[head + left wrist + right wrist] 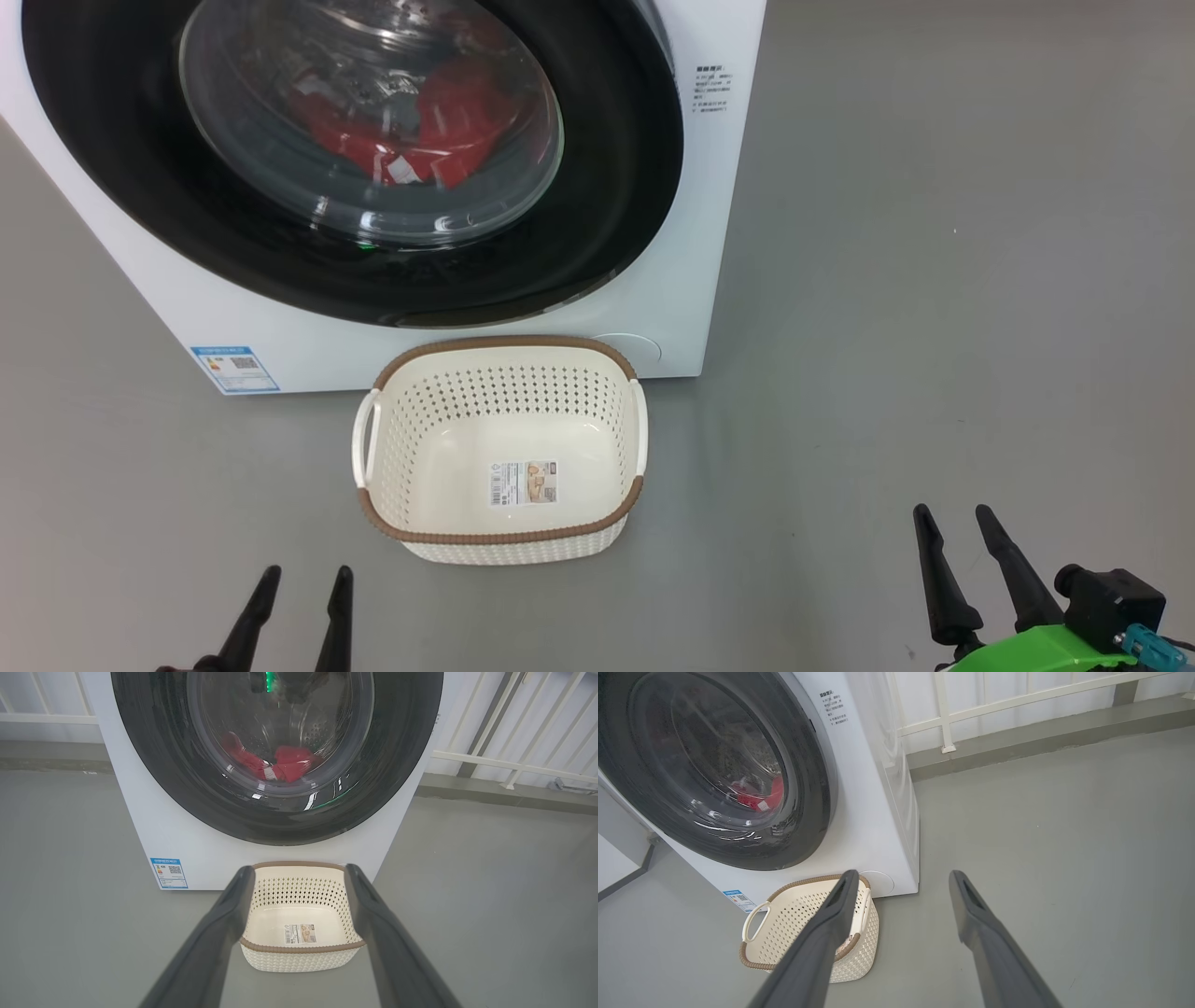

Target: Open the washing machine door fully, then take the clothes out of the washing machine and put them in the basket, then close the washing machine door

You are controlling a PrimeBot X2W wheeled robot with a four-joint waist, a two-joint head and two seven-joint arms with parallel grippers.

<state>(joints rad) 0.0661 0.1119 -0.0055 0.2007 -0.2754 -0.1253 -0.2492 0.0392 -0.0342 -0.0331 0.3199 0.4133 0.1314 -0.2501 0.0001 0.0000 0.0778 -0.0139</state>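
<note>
On the grey floor [934,327], just before the washing machine [672,280], the basket [504,539] is sitting upright with its mouth facing up, its far rim just beside the machine's white front. Its long axis is running side to side along that front, a handle at either end. Nothing but a paper label [524,483] is lying on its bottom. The washing machine door [616,187] is sitting shut against the front, its glass bowl bulging toward the robot. Behind the glass the clothes [457,121] are lying in the drum as a red heap with a bit of white. Reflections are blurring them, so the number of garments is hard to tell. The head view's upper edge is cutting off the machine's top. The left gripper [309,569] and right gripper [952,511] are hanging over the floor, well apart from basket and door, fingers spread and pointing toward the machine, holding nothing
</note>
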